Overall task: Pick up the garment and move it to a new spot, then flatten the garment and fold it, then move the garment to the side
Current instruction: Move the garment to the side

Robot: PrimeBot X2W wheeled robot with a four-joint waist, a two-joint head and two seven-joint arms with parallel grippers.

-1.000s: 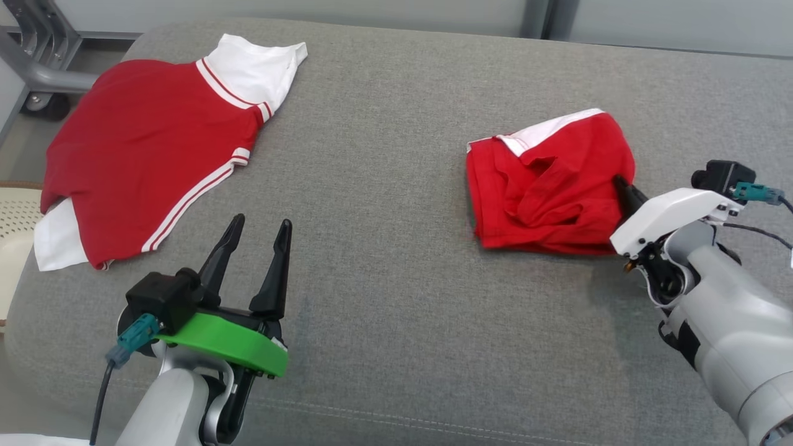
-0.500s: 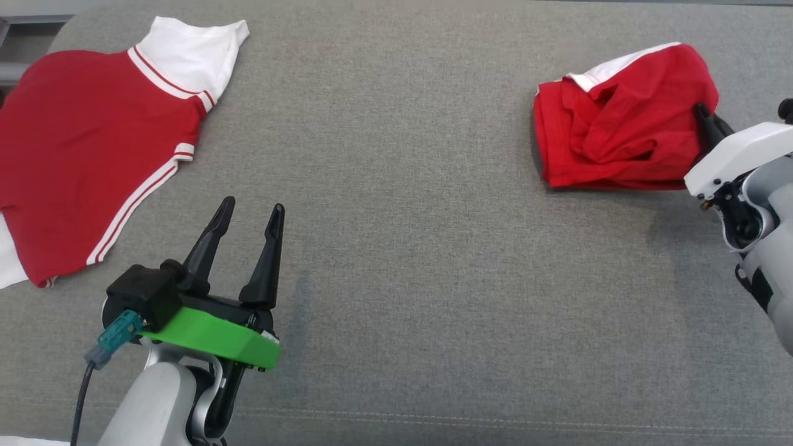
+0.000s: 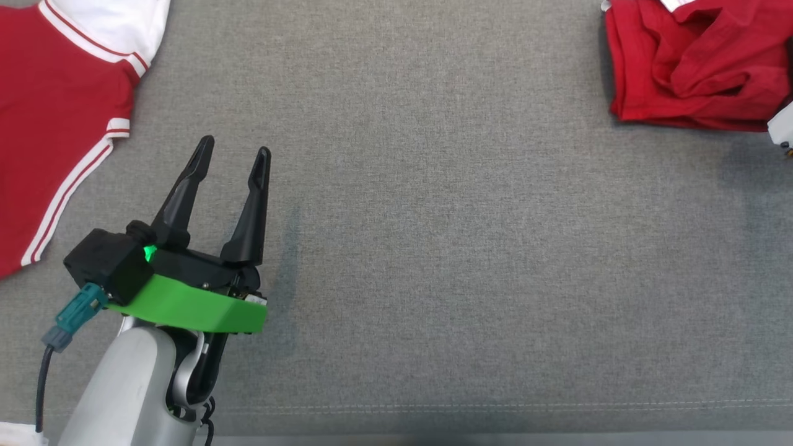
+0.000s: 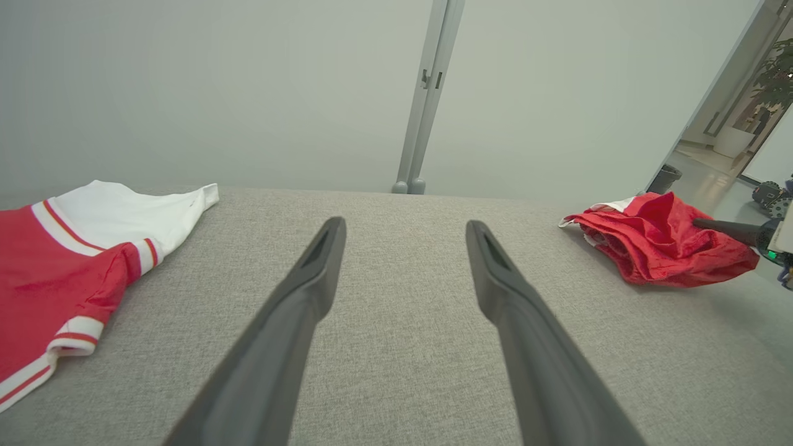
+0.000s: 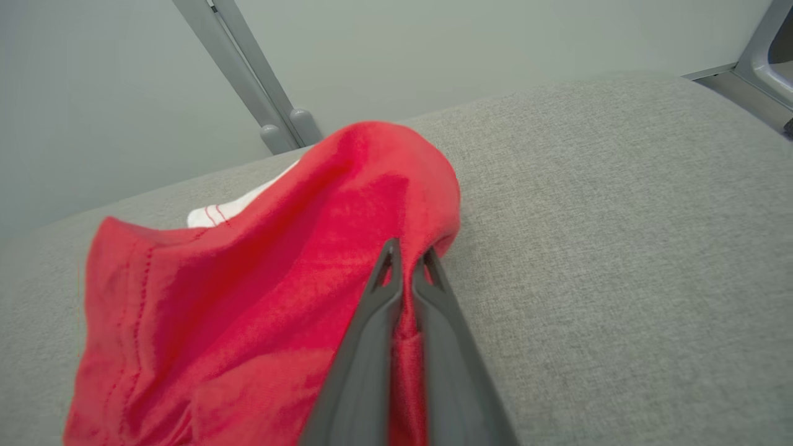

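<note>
Right gripper: the right gripper [image 5: 407, 259] has its two dark fingers pinched almost together on a fold of the folded red cotton garment with white trim [image 5: 248, 291]. Red cloth shows between them, so the hold sits on the garment's edge, which suits lifting or dragging it.
Held garment: it is folded into a compact bundle at the far right of the grey fabric-covered counter [image 3: 433, 248], and its lower folds rest on the fabric. The layers overlap, as it is already folded, and it only needs moving aside.
Left gripper: the left gripper [image 3: 235, 145] is spread wide and holds nothing above bare counter at the near left. It is probably kept free to take a second corner.
Other garment: a flat red shirt with white sleeve and striped trim [image 3: 56, 124] lies at the far left, well apart from the bundle.
Stage: judged to be the last step, moving the folded garment to the side.
</note>
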